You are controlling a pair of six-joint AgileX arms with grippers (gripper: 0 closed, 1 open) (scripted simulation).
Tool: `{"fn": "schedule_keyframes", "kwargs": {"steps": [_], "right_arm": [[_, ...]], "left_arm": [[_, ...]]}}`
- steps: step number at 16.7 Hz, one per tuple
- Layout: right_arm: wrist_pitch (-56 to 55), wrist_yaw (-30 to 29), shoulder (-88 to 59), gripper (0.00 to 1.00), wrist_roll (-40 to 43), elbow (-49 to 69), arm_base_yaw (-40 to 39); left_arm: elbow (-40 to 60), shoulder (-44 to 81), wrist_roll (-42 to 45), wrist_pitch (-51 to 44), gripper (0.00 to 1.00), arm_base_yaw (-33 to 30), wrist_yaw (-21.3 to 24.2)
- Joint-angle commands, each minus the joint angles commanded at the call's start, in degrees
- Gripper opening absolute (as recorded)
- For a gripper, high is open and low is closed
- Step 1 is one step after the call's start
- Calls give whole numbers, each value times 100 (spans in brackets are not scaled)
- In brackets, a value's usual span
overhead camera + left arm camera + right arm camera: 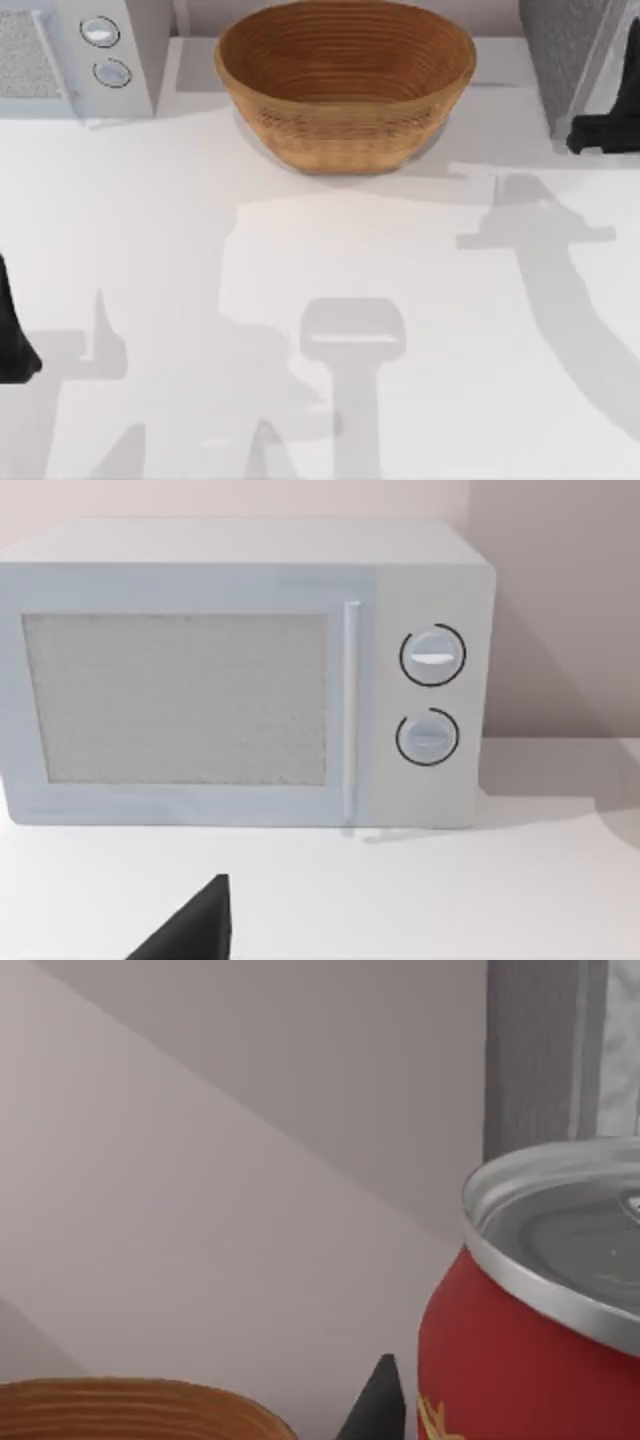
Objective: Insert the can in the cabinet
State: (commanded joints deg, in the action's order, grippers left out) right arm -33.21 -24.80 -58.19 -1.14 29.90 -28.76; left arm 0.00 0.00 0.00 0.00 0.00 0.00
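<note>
The can (pixel 530 1360), red with a silver top and a yellow mark on its side, fills the near side of the right wrist view, with a dark fingertip (pixel 378 1405) against its side. My right gripper (pixel 602 135) is at the back right of the table, right beside the grey speckled cabinet (pixel 565 50), shut on the can. The cabinet (pixel 560 1050) rises just behind the can's top. From above, the can is hidden. My left arm (pixel 12 335) stays parked at the table's left edge.
A large wicker basket (pixel 345 85) stands at the back centre, its rim (pixel 120 1400) to the left of the can. A white appliance (pixel 70 55) with two round knobs (pixel 432 695) sits at the back left.
</note>
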Motion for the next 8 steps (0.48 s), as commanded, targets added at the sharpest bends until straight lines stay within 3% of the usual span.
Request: {"fn": "schedule_keyframes", "kwargs": {"steps": [8], "right_arm": [[1753,1252,3544,0,134,-1522,1519]], "left_arm": [[0,0,0,0,100,0,0]]}}
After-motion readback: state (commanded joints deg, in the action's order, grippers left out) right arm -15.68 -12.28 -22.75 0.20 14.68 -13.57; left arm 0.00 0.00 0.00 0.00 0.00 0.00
